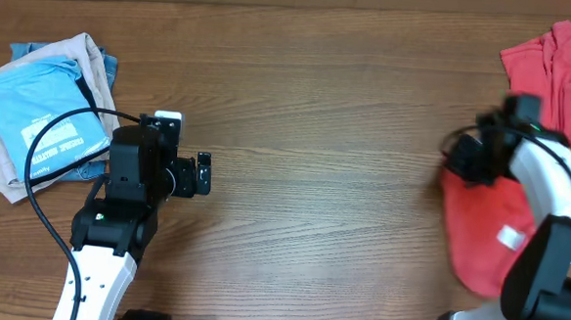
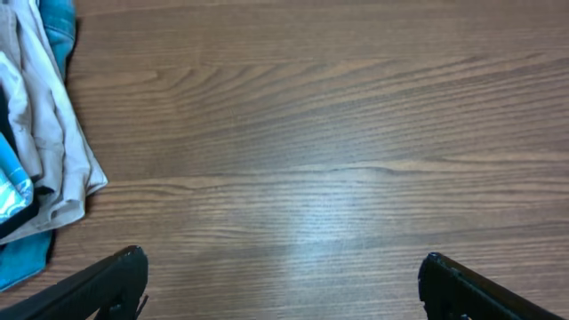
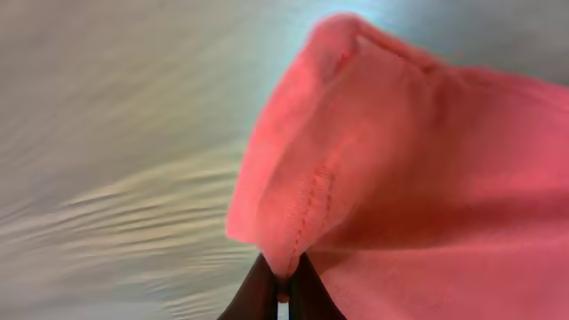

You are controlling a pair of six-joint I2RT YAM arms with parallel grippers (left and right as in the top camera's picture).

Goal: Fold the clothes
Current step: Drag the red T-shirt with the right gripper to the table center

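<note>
The right gripper [image 3: 283, 286] pinches a stitched edge of the coral-red T-shirt [image 1: 475, 234], bunched at the 3 o'clock side of the table [image 1: 317, 113], its long axis 12 to 6. The left gripper [image 2: 280, 277], wide open, sits well apart toward 9.

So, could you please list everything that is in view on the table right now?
red T-shirt: one, coral-red, crumpled at the table's right edge
tag: one, white, on the red T-shirt
printed T-shirt: one, light blue, on top of the far-left pile
beige garment: one, beige, under it
denim garment: one, blue, peeking from that pile
table: one, brown wood
cable: one, black, across the pile
left gripper: one, black, open over bare wood
right gripper: one, black, shut on the red T-shirt's stitched edge
</note>
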